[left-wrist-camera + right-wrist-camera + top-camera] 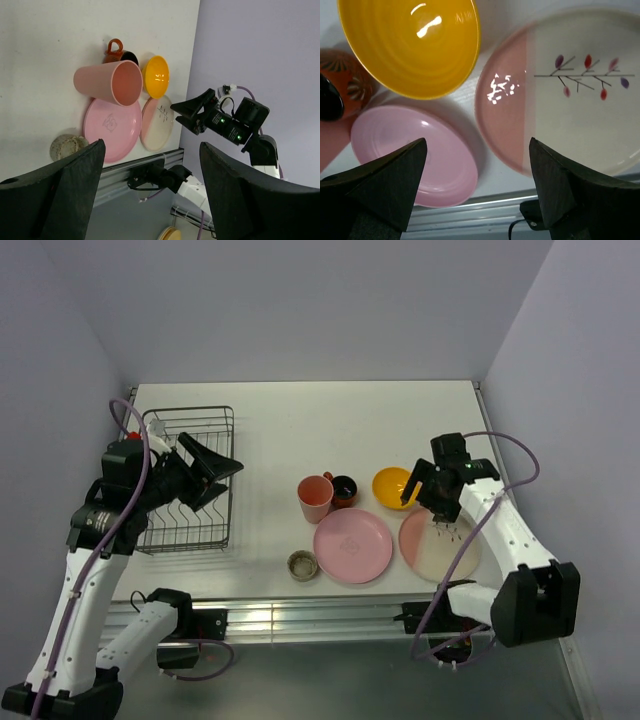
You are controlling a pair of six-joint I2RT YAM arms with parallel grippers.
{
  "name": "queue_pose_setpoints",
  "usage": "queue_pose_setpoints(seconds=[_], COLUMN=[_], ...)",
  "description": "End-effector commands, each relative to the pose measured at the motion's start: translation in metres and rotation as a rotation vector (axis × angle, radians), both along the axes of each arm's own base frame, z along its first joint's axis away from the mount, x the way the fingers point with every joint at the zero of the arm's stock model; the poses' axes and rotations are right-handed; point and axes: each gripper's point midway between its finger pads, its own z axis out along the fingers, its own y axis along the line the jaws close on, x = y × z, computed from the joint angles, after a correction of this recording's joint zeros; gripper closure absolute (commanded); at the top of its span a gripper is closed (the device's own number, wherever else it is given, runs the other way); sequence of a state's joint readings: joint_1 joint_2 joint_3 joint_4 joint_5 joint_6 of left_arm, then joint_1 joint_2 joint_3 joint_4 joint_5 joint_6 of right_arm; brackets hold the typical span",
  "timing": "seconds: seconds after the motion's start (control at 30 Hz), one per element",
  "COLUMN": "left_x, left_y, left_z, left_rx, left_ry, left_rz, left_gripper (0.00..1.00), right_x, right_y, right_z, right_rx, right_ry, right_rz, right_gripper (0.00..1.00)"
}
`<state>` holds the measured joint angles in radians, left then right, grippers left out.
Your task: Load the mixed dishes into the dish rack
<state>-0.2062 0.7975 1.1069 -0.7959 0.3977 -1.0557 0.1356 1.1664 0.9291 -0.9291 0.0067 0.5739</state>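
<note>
Under the empty, wide-apart jaws of the right arm (500,528) lie the round orange-yellow bowl (410,45) and pink-and-cream plate (570,100); the left arm (85,590), jaws also apart, hangs over the grey wire dish rack (192,532).

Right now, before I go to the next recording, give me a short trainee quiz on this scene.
1. True or false: the dish rack already holds a dish.
2. The small speckled beige cup sits: A) just left of the pink plate; B) inside the rack; C) on top of that plate.
3. Fill in: the left gripper and right gripper are both ___ and hold nothing.
Key: 1 false; 2 A; 3 open.
</note>
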Motion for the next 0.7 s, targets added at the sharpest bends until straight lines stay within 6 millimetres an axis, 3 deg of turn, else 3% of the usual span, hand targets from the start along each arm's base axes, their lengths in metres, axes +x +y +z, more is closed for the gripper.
queue_pose_setpoints(seconds=[0.0, 0.2, 0.47, 0.6, 0.67], left_x=[-0.003, -0.004, -0.001, 0.002, 0.004], left_y=[-0.002, -0.005, -0.006, -0.008, -0.009], left_z=[0.022, 0.022, 0.023, 0.025, 0.025], left_rx=[0.018, 0.008, 0.011, 0.005, 0.008], left_ry=[-0.065, -0.068, -0.062, -0.062, -0.062], left_rz=[-0.047, -0.061, -0.073, -0.080, -0.084], left_gripper=[0.18, 0.18, 0.18, 0.19, 0.19], right_x=[0.039, 0.076, 0.108, 0.119, 0.120], right_y=[0.004, -0.002, -0.003, -0.001, -0.002], right_z=[0.009, -0.012, -0.051, -0.061, -0.064], right_rx=[0.050, 0.066, 0.071, 0.079, 0.073], right_ry=[-0.101, -0.105, -0.045, -0.021, -0.011], right_rz=[0.006, -0.027, -0.059, -0.062, -0.070], right_gripper=[0.10, 0.16, 0.25, 0.36, 0.52])
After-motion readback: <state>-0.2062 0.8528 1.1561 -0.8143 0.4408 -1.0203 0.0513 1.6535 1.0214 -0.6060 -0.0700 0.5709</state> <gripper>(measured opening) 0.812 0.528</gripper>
